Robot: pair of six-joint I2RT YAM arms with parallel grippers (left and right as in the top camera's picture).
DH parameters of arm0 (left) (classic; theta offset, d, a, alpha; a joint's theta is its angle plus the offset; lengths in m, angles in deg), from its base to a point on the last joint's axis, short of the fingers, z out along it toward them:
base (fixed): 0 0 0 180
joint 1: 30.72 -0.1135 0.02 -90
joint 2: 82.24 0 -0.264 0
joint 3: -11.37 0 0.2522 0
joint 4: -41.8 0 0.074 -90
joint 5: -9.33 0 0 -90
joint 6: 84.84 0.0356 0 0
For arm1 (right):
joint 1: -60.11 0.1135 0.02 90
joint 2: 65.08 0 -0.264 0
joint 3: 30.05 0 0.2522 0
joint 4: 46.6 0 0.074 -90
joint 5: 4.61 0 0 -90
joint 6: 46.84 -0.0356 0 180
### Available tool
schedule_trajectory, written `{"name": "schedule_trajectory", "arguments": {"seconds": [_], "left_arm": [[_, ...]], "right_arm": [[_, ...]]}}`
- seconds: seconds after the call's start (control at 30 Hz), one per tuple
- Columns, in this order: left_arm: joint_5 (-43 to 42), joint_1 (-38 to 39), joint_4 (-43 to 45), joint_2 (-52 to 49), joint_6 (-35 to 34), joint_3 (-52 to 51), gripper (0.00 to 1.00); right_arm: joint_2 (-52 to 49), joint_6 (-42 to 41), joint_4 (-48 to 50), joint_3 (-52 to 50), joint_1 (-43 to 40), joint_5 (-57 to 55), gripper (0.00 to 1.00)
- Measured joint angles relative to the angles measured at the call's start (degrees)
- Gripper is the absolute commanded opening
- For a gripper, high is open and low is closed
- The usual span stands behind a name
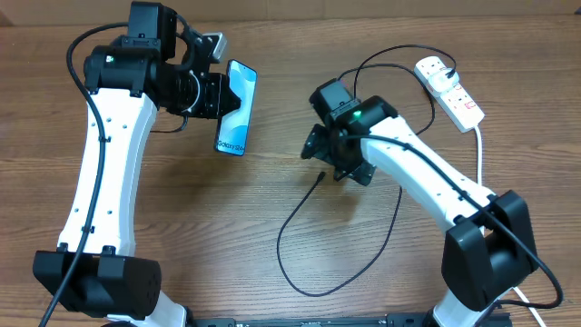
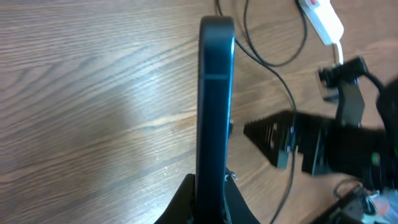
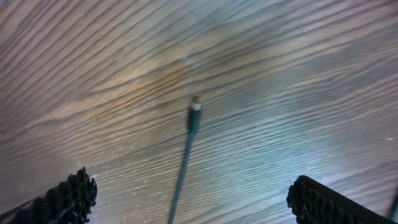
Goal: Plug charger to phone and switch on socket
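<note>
Left gripper (image 1: 221, 98), black, two-fingered, on a white arm: clamped shut on the slim rectangular smartphone with the light blue-teal screen (image 1: 238, 107), gripping one long side; the dark "Galaxy S24" lettering sits at the near short edge. The left wrist view shows the phone edge-on, a dark blue rim rising from between the fingers (image 2: 186, 202). The phone is held clear of the brown wood-grain table (image 1: 227, 245). Right of the phone, well apart: right gripper (image 1: 332, 163), black, jaws spread wide and holding nothing, hanging over the free end of the long thin black charger cable (image 1: 300, 203). Its small connector tip (image 3: 195, 107) lies flat on the wood, between the two textured fingertips (image 3: 68, 200) in the right wrist view and touching neither. From the tip the cable loops toward the near edge, then runs back to the far right. Far right: white oblong two-outlet extension strip (image 1: 449, 89) with red switches, lying flat, the black cable reaching its far end; a thick white cord (image 1: 479, 150) leaves its near end.
</note>
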Motion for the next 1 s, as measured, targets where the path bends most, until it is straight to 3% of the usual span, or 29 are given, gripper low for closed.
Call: {"name": "schedule_trajectory", "arguments": {"seconds": [1.0], "left_arm": [[1.53, 0.00, 1.95, -0.09, -2.97, 0.00, 0.04]], "right_arm": [[-6.54, -0.09, 1.90, 0.00, 3.06, -2.40, 1.00]]}}
